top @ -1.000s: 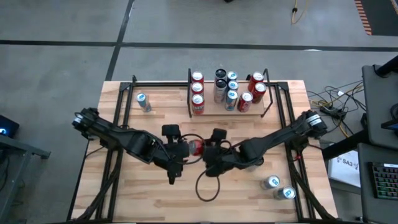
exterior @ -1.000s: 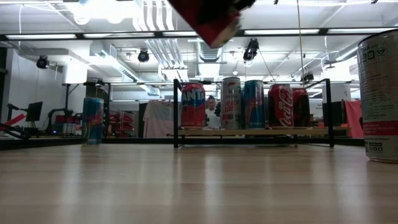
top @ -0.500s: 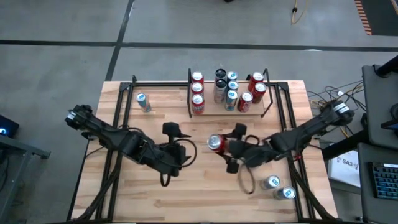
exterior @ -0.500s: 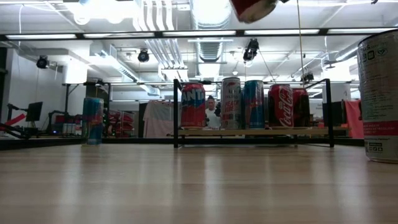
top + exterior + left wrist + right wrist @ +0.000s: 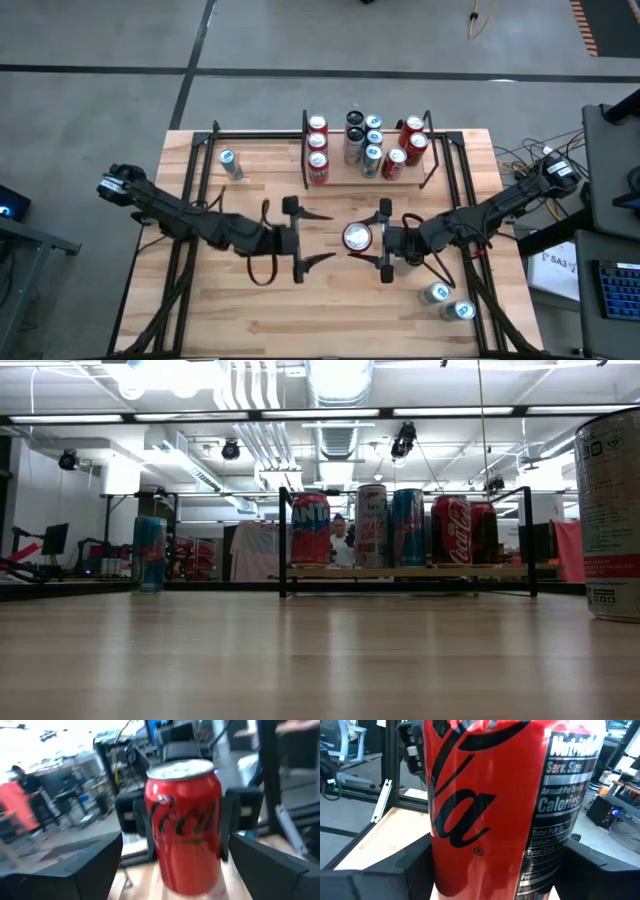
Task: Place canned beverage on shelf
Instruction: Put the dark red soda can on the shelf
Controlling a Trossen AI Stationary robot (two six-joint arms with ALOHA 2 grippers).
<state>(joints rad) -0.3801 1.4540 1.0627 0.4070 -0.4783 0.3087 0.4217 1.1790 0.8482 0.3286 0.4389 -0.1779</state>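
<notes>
Red can [image 5: 495, 805] in right wrist view: black Coca-Cola script in part, ® mark; panel reads "Nutrition" (cut off), "Serv. Size", "Calories", "Total Fat 0g", "Sodium". Left wrist view, same can [image 5: 184, 820]: dark Coca-Cola script. Low view, shelf cans: red can [image 5: 452, 530] "Coca-Cola"; another [image 5: 311, 530] "ANT", Fanta presumably.

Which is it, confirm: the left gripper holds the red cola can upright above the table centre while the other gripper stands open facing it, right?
Wrong arm. The right gripper holds the red cola can upright above the table centre; the left gripper stands open facing it. The high view shows this.
</notes>
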